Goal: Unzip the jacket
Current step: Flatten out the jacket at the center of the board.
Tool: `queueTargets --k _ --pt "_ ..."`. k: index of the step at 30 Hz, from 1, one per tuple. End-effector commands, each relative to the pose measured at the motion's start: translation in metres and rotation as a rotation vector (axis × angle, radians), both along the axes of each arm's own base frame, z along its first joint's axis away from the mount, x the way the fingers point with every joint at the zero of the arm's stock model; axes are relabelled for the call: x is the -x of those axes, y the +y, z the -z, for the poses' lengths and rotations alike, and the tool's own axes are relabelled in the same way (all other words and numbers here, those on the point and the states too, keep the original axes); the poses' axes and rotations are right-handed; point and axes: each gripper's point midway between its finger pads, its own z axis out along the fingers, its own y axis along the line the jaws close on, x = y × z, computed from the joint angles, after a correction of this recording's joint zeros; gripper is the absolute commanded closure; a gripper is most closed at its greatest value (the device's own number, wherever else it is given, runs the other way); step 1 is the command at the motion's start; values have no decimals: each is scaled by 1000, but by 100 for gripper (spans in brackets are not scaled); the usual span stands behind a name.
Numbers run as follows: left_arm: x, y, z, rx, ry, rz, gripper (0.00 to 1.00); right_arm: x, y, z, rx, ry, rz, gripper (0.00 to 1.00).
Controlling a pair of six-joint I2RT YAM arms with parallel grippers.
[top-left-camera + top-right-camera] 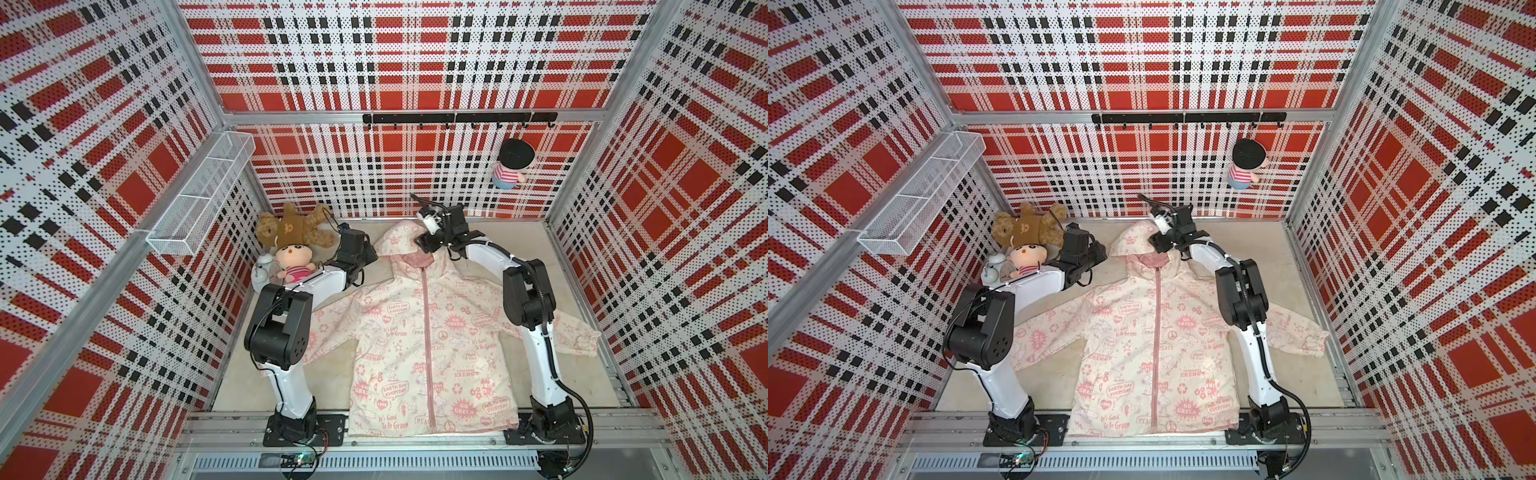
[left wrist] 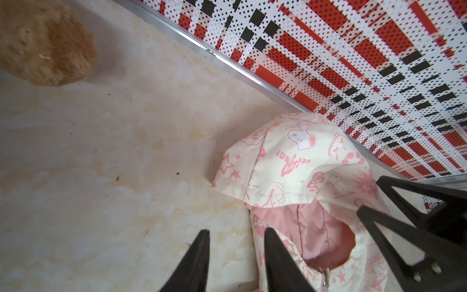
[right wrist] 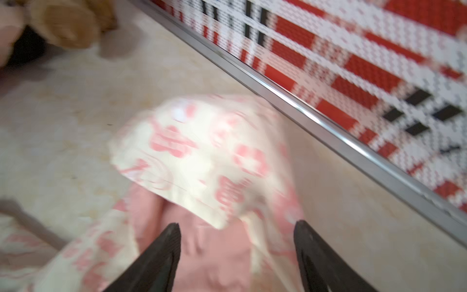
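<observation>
1. You are at the opening step. The jacket (image 1: pixel 415 353) lies flat and face up in the middle of the bench (image 1: pixel 573 282), hood (image 1: pixel 399 239) towards the back wall and sleeves spread. Its pink zipper (image 1: pixel 429 353) is closed from hem to collar, so I judge that no unzipping is done.
2. On the left, the plush toys (image 1: pixel 291 232) sit in the back corner, clear of the work. Just beside them your left fingers (image 2: pixel 199 255) hover at the left edge of the collar. They stand partly apart and grip nothing. One is over bare bench and the other is over the collar cloth. Whether that one touches the cloth, I cannot tell.
3. In the middle, the zipper pull (image 2: pixel 326 276) lies at the very top of the track, just below the pink-lined hood opening. The next move calls for one side to pin the collar near the pull. The other side must close on that small metal tab, then draw it straight down towards the hem.
4. On the right, your right fingers (image 3: pixel 164 252) are spread wide over the hood's pink lining and hold nothing. That wrist view is blurred, so contact with the cloth is unclear.
</observation>
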Motion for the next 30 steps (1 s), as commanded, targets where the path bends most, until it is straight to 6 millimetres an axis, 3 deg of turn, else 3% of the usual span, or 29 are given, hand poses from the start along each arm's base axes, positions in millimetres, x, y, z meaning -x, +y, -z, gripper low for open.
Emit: queueTargets --k 1,5,9,14,19,27,30 --pt "-8 -2 -10 25 -28 -1 58 -21 -14 -48 60 -211 15 25" --pt "-6 -1 -7 26 -22 0 56 -33 -7 -41 94 -222 40 25" --pt "-5 -1 -2 32 -14 5 55 -54 -14 -26 146 -213 127 25" --pt "-4 0 3 34 -6 6 53 -61 -10 -14 145 -207 136 25" --pt "-5 0 8 35 2 6 53 -52 2 -12 112 -207 76 28" --pt "-5 3 13 33 9 2 53 -20 15 -49 -18 -261 -18 23" --pt "-6 4 14 32 9 0 53 -3 25 -52 -46 -250 -114 22"
